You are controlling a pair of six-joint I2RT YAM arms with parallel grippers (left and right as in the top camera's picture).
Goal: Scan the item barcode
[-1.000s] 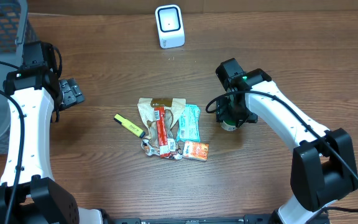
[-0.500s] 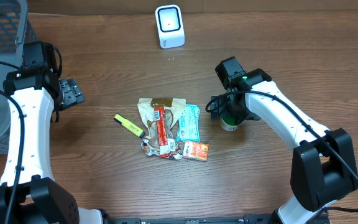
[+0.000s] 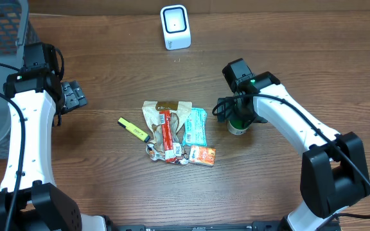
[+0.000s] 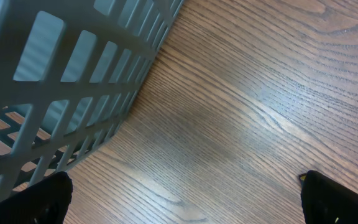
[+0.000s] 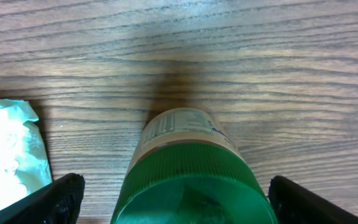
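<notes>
We count 1 white box-shaped plastic scanner point(image 3: 175, 27), 1 green-capped plastic bottle point(image 5: 188, 165) w/ pale label, 1 yellow highlighter pen point(image 3: 133, 129), 1 grey plastic lattice basket point(image 4: 73, 81), approx. 4 foil snack packets point(image 3: 196, 126) in 1 pile; exact no. unclear.

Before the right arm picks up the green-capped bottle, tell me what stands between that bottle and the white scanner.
Nothing visible does. Bare table runs from the bottle to the scanner. The snack packets lie beside the bottle, off that line. The right gripper straddles the bottle, jaws open.
</notes>
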